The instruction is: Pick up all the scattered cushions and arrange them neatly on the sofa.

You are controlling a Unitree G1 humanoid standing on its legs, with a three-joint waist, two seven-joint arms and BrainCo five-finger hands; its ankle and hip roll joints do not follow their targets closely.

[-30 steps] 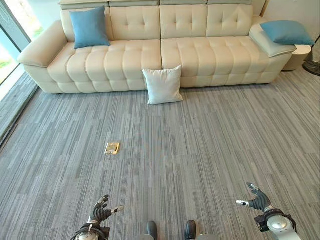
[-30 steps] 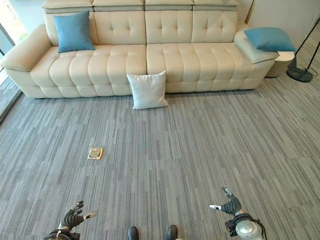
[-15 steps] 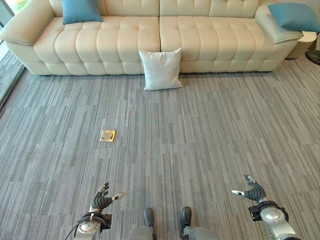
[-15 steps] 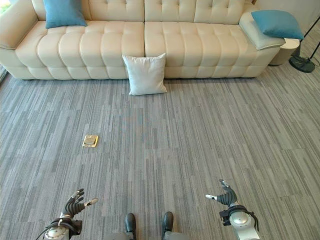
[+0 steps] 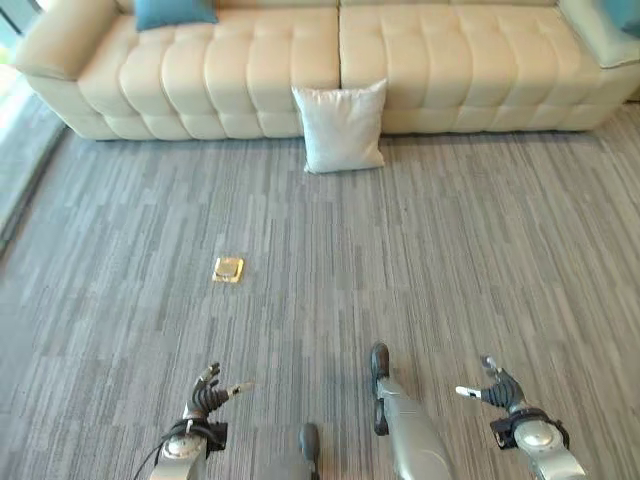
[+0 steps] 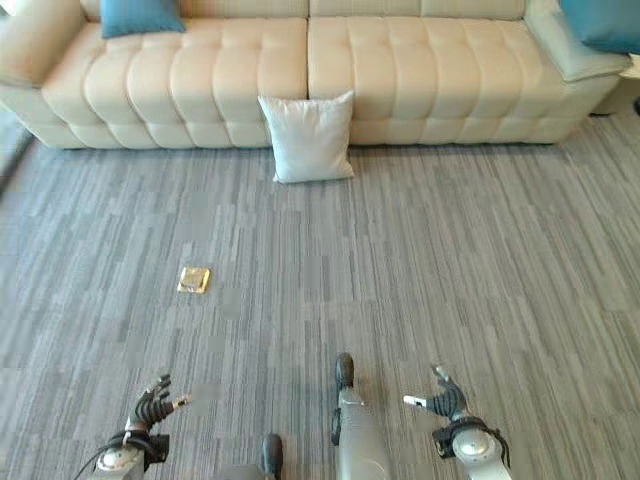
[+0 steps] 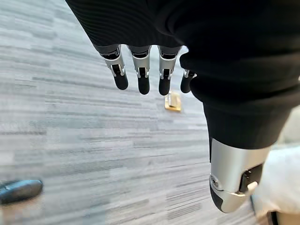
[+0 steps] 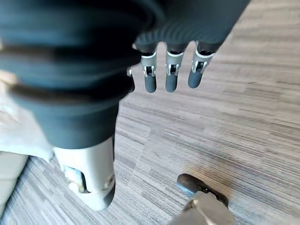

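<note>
A white cushion [image 5: 342,125] stands on the grey carpet, leaning against the front of the cream sofa [image 6: 430,80] near its middle. One blue cushion [image 6: 140,15] rests on the sofa's left seat. Another blue cushion [image 6: 605,20] lies on the sofa's right armrest. My left hand [image 5: 208,393] hangs low over the carpet, open and holding nothing, far from the cushions. Its straight fingers [image 7: 140,75] show in the left wrist view. My right hand [image 5: 497,385] is likewise low, open and holding nothing, with its fingers [image 8: 171,75] relaxed. The white cushion [image 7: 281,187] shows past the left thumb.
A small brass floor plate [image 5: 228,269] is set into the carpet left of centre, between me and the sofa. Open carpet lies between my hands and the white cushion. A lighter floor strip [image 5: 20,160] runs along the far left.
The camera has moved closer to the sofa and tilted down, so the sofa back is out of frame. Both hands stay low and open. No cushion has moved.
</note>
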